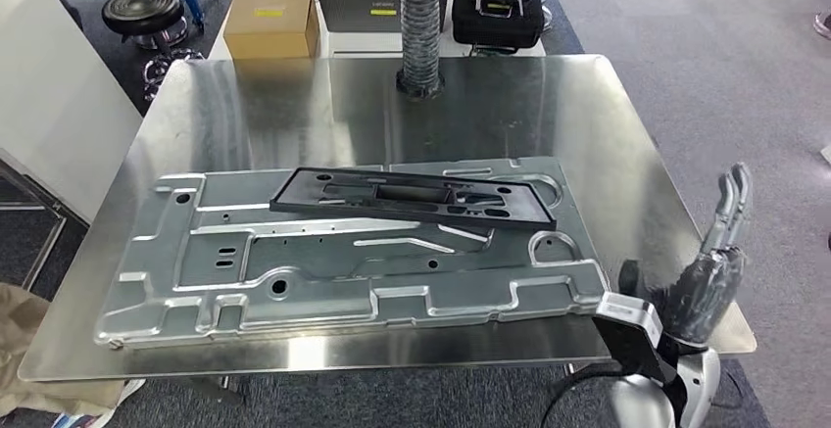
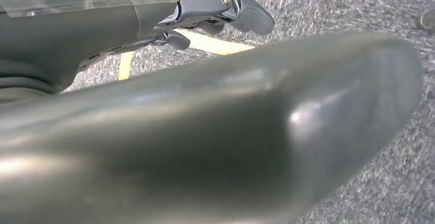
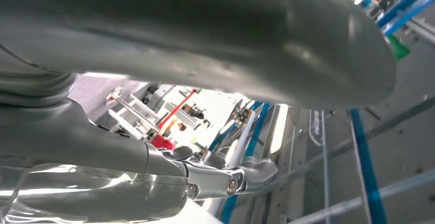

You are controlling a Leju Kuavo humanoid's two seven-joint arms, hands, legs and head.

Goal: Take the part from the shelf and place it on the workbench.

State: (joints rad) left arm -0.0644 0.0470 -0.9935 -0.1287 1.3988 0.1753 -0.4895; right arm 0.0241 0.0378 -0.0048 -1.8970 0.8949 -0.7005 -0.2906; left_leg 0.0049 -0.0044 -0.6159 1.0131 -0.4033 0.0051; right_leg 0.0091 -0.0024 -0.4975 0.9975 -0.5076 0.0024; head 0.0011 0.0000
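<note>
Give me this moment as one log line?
black part on metal panel | workbench | right hand open, raised | left hand empty

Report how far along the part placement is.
Looks done: the black part lies flat on the stamped metal panel on the steel workbench. In hand: nothing; the right hand is raised beside the bench's edge, apart from the part, and the left hand holds nothing. Little appears left.

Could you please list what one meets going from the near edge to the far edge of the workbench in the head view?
Steel panel → black frame lying on the panel → ribbed silver-grey hose standing upright → cardboard box and black case beyond the workbench.
</note>
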